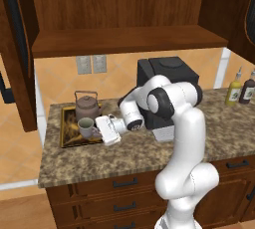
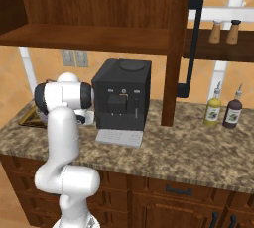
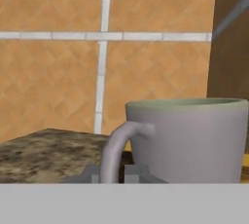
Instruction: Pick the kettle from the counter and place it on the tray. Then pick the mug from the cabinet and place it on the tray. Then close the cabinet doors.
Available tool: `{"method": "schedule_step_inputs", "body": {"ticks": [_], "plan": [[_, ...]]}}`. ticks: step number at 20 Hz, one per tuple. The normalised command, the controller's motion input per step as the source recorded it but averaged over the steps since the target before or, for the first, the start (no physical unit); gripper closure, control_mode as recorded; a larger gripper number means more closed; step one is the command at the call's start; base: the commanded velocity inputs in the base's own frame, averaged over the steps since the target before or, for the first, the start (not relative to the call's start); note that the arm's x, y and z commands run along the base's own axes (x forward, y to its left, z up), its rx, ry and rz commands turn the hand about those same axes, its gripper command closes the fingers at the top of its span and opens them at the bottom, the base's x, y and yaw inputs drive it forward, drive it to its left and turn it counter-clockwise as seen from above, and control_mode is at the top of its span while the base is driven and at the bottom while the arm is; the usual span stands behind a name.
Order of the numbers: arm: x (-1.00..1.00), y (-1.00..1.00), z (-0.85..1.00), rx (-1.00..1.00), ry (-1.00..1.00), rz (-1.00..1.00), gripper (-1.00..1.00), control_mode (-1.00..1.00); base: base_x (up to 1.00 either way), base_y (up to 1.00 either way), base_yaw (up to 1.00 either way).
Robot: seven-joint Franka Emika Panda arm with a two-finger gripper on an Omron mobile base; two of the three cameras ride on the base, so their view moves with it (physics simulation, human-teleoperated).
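Here the gripper (image 1: 95, 128) reaches low and sideways over the counter (image 1: 139, 148), its jaws shut on the handle of the mug (image 1: 85, 127). In the left base view the mug sits upright on the near part of the tray (image 1: 66, 138), just in front of the kettle (image 1: 87, 105), which stands on the same tray toward its back. The hand view gives what that view cannot: the mug (image 3: 189, 138) close up, its curved handle pinched between the two finger tips, with tiled wall behind. The right base view hides the mug behind the arm but shows an open cabinet door (image 2: 176, 48) edge-on, the coffee machine (image 2: 121, 95) and two bottles (image 2: 222, 109).
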Motion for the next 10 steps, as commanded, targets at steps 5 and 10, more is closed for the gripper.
{"method": "schedule_step_inputs", "body": {"ticks": [5, 10], "plan": [[0.15, 0.05, -0.25, -0.05, 0.01, 0.0, -1.0, -1.0, 0.0, 0.0, 0.0], [0.06, 0.0, -0.13, -0.01, 0.0, 0.0, -1.0, -1.0, 0.0, 0.0, 0.0]]}}
